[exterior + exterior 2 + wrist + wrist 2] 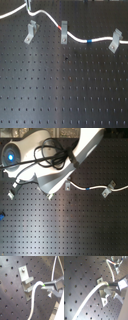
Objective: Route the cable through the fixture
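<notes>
The white cable [75,38] runs across the board's far side in the first exterior view, with a red band [63,26] and a blue band [89,40]. The fixture [31,32], a leaning grey clip, stands at the first exterior view's left, and the cable passes just behind its top. My gripper [29,6] hangs over it, shut on the cable. In both wrist views the fingers [53,284] pinch the cable [33,296] right beside the fixture [26,279] and its slotted top [104,293]. Whether the cable lies in the slot I cannot tell.
An upright narrow clip [64,35] stands by the red band. Another leaning clip [116,40] holds the cable at the first exterior view's right. The black perforated board [65,90] spreads out in front. In the second exterior view the arm [75,153] covers the fixture area.
</notes>
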